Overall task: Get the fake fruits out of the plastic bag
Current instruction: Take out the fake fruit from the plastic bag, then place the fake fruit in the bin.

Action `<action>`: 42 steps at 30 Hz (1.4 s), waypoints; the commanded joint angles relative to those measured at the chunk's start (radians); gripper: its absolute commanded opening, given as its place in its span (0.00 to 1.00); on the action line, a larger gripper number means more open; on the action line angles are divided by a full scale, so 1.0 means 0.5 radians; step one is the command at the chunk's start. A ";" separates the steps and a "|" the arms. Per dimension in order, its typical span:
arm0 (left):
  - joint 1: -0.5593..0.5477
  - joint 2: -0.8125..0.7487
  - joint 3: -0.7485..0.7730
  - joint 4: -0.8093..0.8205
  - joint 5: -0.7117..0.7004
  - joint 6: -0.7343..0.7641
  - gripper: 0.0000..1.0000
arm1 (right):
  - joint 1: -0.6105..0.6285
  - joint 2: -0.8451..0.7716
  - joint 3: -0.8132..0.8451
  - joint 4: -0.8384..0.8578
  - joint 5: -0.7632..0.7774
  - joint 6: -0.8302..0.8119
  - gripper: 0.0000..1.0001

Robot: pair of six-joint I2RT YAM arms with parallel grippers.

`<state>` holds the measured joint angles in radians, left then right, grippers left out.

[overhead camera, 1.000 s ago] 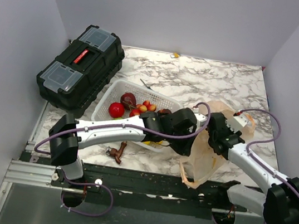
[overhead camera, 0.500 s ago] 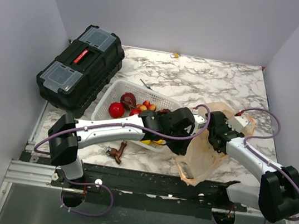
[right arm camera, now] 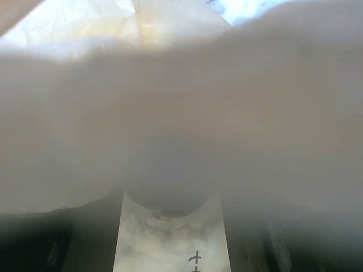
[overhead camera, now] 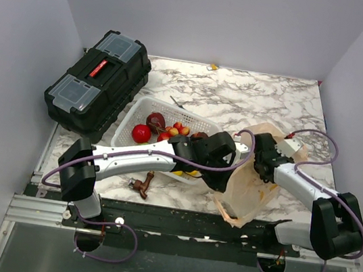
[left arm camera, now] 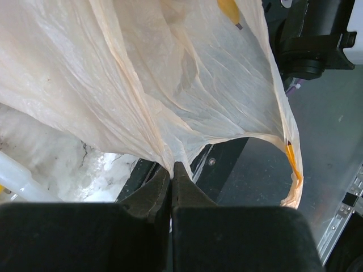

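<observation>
Top external: plastic bag (overhead camera: 248, 190) at desk's near edge, rt of centre; some fake fruits (overhead camera: 142, 133) in white basket (overhead camera: 127, 122). Left wrist: left jaws together, pinching bag film. It's thin, may tear/slip. Right wrist: bag smothers lens, right jaws unreadable; blind pull risky.

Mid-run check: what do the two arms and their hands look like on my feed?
The left arm and right arm have white links with bulky black joint housings. A thin purple cable loops along each arm. The left hand has black, tapered fingers. No markings are visible on either arm.
</observation>
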<state>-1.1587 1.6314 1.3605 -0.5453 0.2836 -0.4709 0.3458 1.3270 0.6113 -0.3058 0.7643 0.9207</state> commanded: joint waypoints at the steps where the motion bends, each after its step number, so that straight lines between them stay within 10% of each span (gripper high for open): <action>1: -0.003 -0.027 0.005 -0.004 0.050 0.026 0.00 | -0.014 -0.092 0.009 0.086 -0.102 -0.111 0.50; 7: -0.003 -0.014 0.027 -0.041 -0.010 0.037 0.00 | -0.014 -0.447 -0.035 0.008 -0.347 -0.259 0.29; 18: -0.002 -0.015 0.057 -0.075 -0.034 0.061 0.00 | -0.012 -1.077 -0.008 -0.435 -0.949 -0.293 0.20; 42: -0.002 -0.559 -0.176 0.208 -0.273 0.279 0.73 | -0.011 -1.121 0.758 -0.713 -1.799 -0.510 0.16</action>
<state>-1.1587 1.4361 1.3151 -0.5243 0.2047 -0.3817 0.3447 0.7185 0.9421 -0.7036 -0.0002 0.7124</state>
